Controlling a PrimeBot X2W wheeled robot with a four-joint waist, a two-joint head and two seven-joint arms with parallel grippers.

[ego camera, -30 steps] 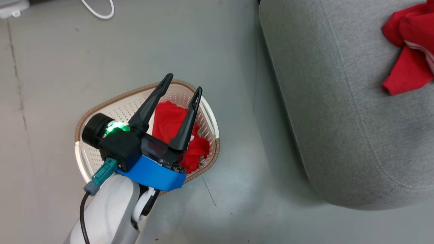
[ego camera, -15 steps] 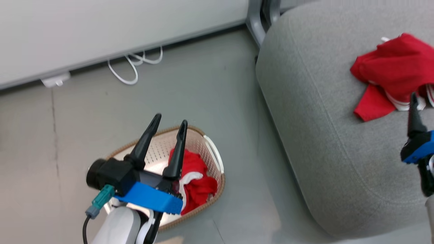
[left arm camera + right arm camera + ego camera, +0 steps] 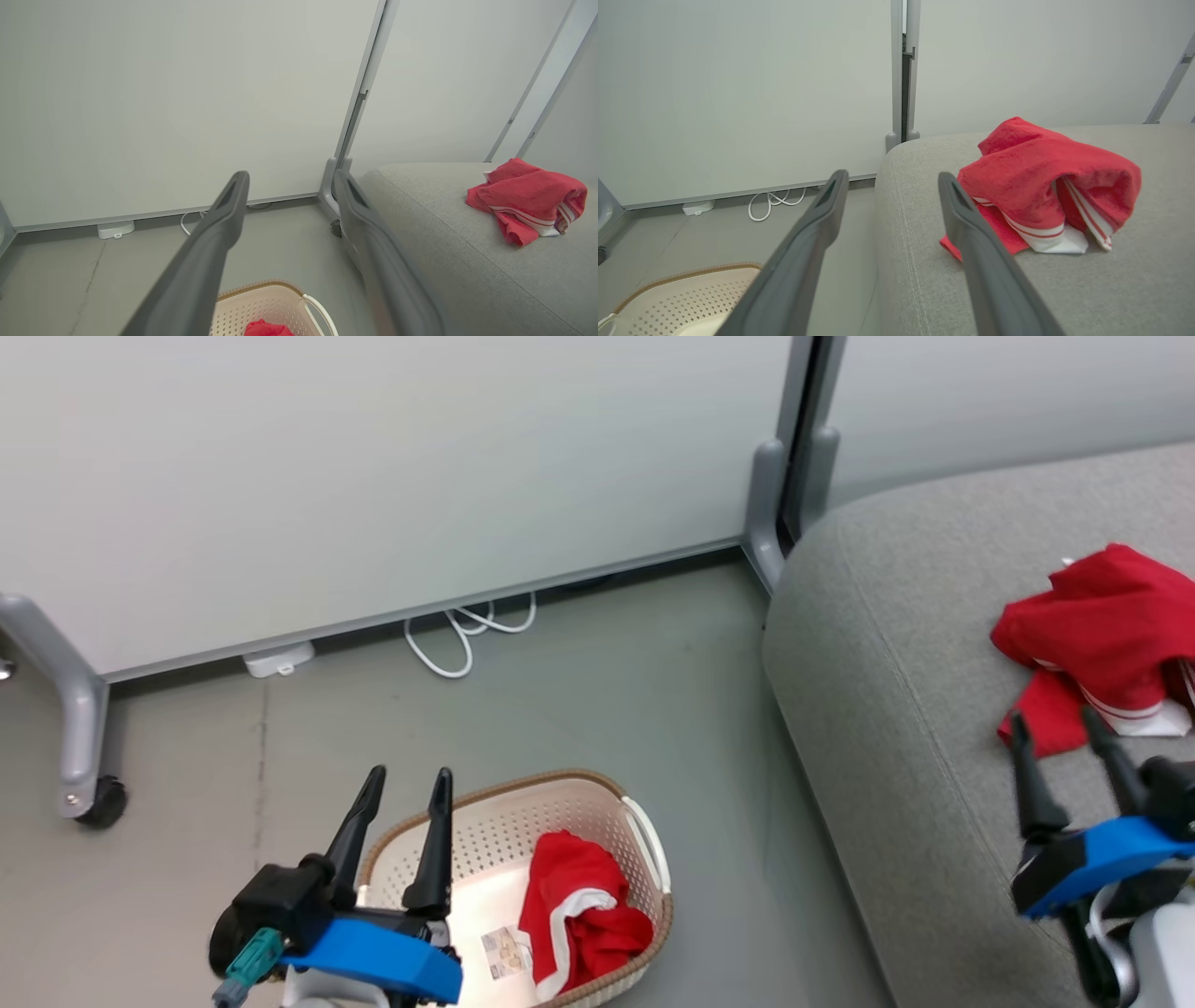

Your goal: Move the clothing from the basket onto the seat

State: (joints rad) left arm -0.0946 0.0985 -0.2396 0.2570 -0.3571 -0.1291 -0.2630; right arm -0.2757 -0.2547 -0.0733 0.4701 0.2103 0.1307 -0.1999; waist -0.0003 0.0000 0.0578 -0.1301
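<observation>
We find the basket (image 3: pixel 523 780) on the floor (image 3: pixel 653 691), left of the seat (image 3: pixel 896 709) and apart from it. The first garment (image 3: pixel 579 915) lies in the basket's right half, beside a sticker (image 3: pixel 505 952) on its bottom. The second garment (image 3: pixel 1102 635) lies on the seat, toward the right. Behind both stands a partition (image 3: pixel 373 476), with a cable (image 3: pixel 464 633) at its foot, apparently resting on the floor.

Sticker (image 3: pixel 505 952) on basket (image 3: pixel 551 817) floor — print too small to read
</observation>
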